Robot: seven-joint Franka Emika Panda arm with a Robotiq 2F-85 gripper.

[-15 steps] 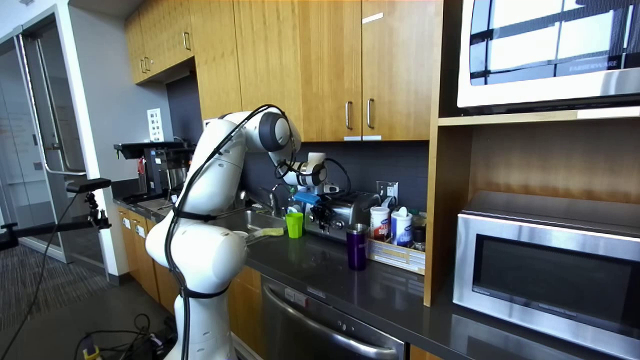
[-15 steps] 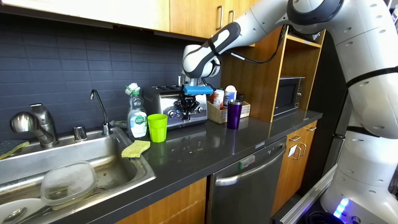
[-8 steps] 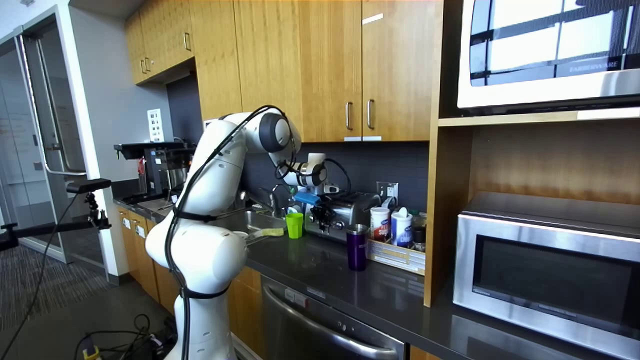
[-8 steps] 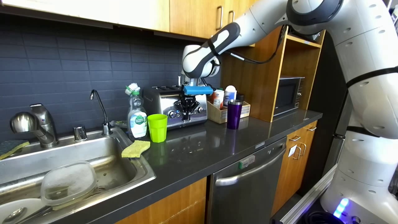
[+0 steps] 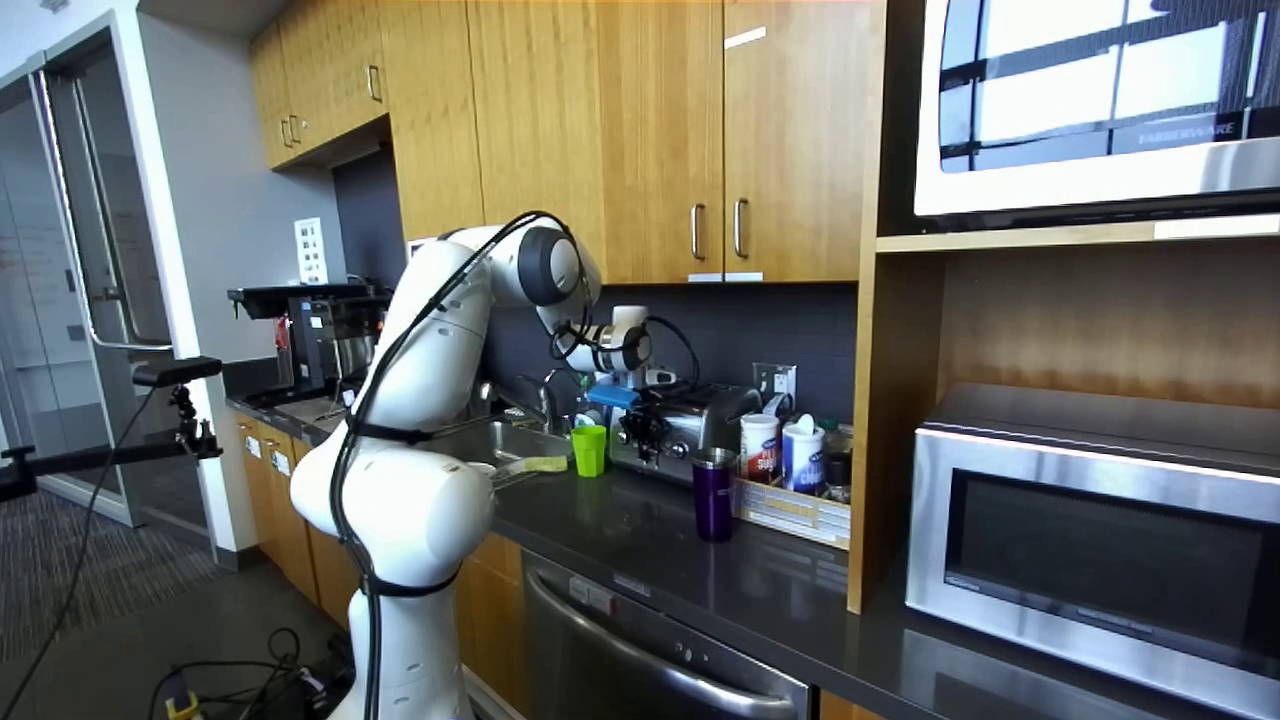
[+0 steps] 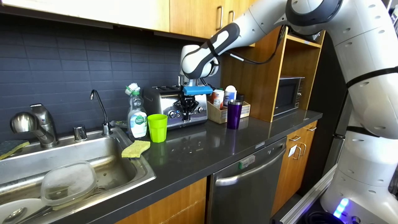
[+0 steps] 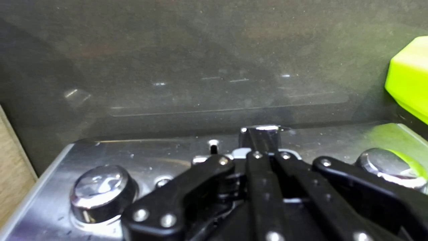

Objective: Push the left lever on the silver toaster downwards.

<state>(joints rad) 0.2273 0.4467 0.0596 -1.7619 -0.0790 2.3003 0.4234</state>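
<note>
The silver toaster stands on the counter in both exterior views (image 5: 722,412) (image 6: 167,103), with a shiny front and darker top. My gripper (image 6: 186,118) points down close in front of the toaster's face, between its two knobs. It also shows in an exterior view (image 5: 652,456). In the wrist view the gripper (image 7: 260,139) looks shut, its tips together over the toaster's front (image 7: 150,152), with knobs on either side. A small chrome lever (image 7: 199,159) by a dark slot shows beside the fingers. The left lever is hidden behind the gripper; contact cannot be told.
A green cup (image 6: 157,127) and soap bottle (image 6: 136,116) stand beside the toaster. A purple tumbler (image 6: 234,114) and wooden crate (image 6: 217,113) with containers stand on its other side. A sponge (image 6: 136,149) lies by the sink (image 6: 144,169). Cabinets (image 5: 660,150) hang above.
The wrist and gripper have barely moved. The toaster and other objects have not moved.
</note>
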